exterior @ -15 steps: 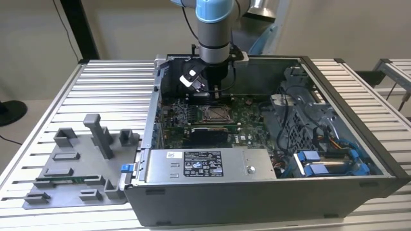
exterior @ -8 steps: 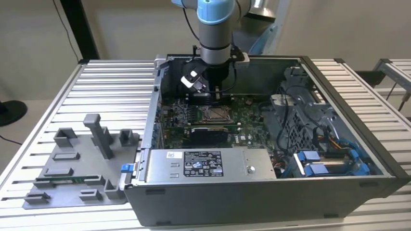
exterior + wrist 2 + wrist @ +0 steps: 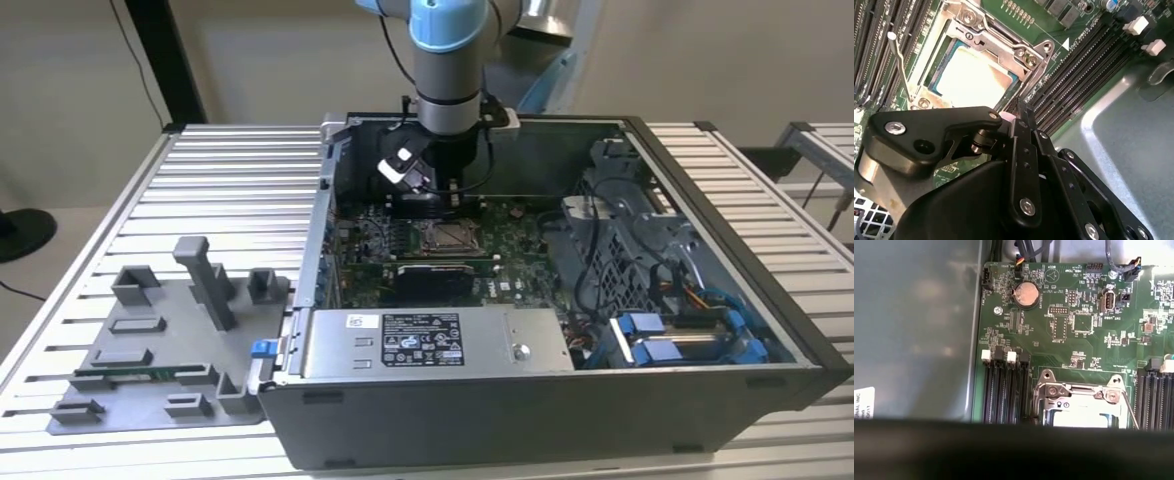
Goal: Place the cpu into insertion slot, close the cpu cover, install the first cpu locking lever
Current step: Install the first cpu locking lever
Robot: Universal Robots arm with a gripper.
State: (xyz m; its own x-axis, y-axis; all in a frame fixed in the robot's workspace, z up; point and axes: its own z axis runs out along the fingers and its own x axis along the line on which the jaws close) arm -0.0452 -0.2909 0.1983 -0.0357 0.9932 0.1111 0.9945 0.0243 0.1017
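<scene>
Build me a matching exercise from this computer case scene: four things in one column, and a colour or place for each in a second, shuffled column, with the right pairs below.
Things:
1. cpu
2. cpu cover
3. coin cell battery
4. grey fixture plate

Colour or place:
A. outside the case, on the ribbed table at the exterior view's left
B. round and coppery, on the green board near its edge
C. pale metal square showing through a frame's window
D. silvery frame lying down over the chip

Pairs: 1-C, 2-D, 3-B, 4-A
</scene>
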